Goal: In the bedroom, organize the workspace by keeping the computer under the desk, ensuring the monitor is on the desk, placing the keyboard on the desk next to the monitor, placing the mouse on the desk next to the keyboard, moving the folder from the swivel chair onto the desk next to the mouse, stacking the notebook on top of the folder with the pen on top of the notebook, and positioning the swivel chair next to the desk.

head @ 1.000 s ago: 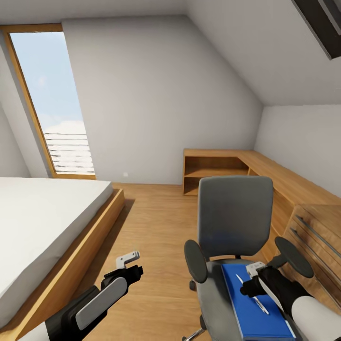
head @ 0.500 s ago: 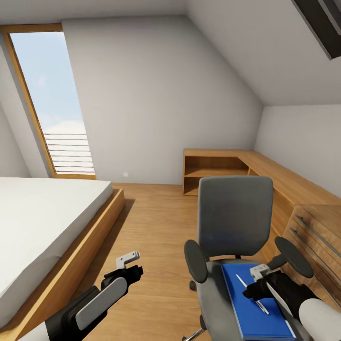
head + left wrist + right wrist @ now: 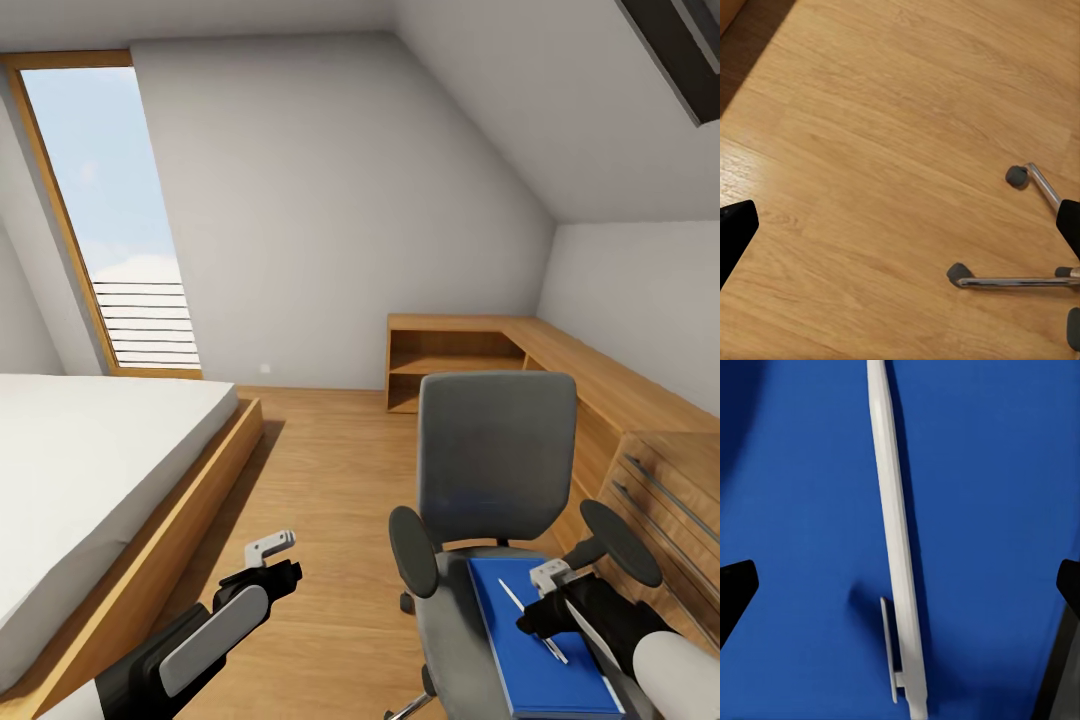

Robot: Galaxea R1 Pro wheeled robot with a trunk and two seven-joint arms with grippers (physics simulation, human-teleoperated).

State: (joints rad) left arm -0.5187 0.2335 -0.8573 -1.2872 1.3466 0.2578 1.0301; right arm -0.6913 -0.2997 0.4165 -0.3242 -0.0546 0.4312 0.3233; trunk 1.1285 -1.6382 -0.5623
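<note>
The right gripper hovers low over the pen, jaws spread wide either side of it. The pen lies on the blue folder on the swivel chair. The left gripper, also wide open, hangs over the wooden floor beside the bed.
</note>
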